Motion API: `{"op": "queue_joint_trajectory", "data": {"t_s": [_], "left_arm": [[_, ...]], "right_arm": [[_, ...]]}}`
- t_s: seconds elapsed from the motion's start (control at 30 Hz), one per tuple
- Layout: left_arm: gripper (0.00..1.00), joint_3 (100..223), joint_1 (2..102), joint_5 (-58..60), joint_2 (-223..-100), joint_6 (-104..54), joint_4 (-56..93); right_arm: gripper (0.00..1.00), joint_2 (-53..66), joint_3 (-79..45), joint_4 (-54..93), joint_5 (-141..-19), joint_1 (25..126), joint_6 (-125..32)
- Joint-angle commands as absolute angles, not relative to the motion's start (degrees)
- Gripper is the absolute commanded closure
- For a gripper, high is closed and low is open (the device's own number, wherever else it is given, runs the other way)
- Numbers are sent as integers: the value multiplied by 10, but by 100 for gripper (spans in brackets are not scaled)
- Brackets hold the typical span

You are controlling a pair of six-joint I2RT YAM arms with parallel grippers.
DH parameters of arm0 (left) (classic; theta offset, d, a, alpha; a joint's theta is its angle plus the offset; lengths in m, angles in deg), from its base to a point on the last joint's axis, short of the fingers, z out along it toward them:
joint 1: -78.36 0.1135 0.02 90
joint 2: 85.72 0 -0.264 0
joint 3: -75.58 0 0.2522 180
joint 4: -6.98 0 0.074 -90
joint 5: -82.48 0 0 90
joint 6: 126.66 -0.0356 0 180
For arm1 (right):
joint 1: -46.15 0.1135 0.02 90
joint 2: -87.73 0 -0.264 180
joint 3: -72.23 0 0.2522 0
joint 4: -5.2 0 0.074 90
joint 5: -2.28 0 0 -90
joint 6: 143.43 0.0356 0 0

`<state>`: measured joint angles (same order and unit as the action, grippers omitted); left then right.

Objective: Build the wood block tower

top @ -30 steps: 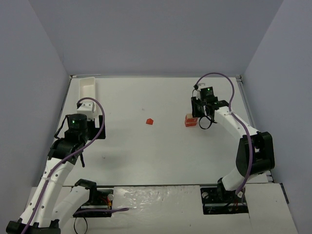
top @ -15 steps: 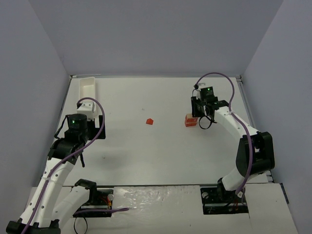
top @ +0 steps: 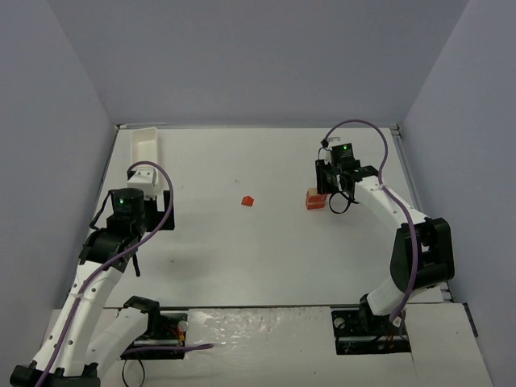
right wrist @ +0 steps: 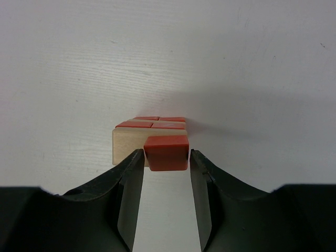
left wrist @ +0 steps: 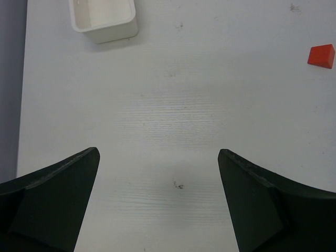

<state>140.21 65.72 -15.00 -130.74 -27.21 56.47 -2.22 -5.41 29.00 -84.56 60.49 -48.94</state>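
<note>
Tower partly built: the right claw point(right wrist: 166, 156) is letting go of a red cube point(right wrist: 166, 148) at the wood block tower point(right wrist: 127, 142), one loose red piece point(top: 247, 201) waits on the bench point(top: 282, 258), and the left claw point(left wrist: 157, 153) gapes empty.

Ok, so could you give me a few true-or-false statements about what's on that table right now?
1. The left gripper is holding a block. False: it is open with nothing between its fingers.
2. A red block sits between the right gripper fingers. True.
3. The white tray holds red blocks. False: no blocks show in it.
4. A loose red block lies apart from the tower. True.
</note>
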Motion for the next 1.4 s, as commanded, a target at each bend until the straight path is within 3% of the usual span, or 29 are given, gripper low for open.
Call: {"op": "queue_joint_trajectory", "data": {"t_s": [0.0,0.23,0.37,0.47,0.77,0.9,1.03,1.37], "left_arm": [[5,1413,658,-145,-1310,-273,535],[5,1411,658,-98,-1326,-265,527],[5,1429,654,-13,-1371,-237,518],[5,1449,615,21,-1430,-224,508],[7,1587,481,-17,-1688,-171,449],[13,1674,468,-39,-1820,-123,436],[26,1758,458,-54,-1920,-77,448],[27,1814,450,-165,-2004,103,462]], "right_arm": [[62,-3,-71,266,-860,610,-484],[39,72,-85,270,-868,608,-477],[34,134,-82,271,-891,608,-469],[33,189,-65,270,-912,608,-458],[32,304,20,269,-939,607,-418],[32,343,52,269,-937,607,-408],[32,361,83,269,-931,607,-401],[32,363,117,258,-930,607,-402]]}}
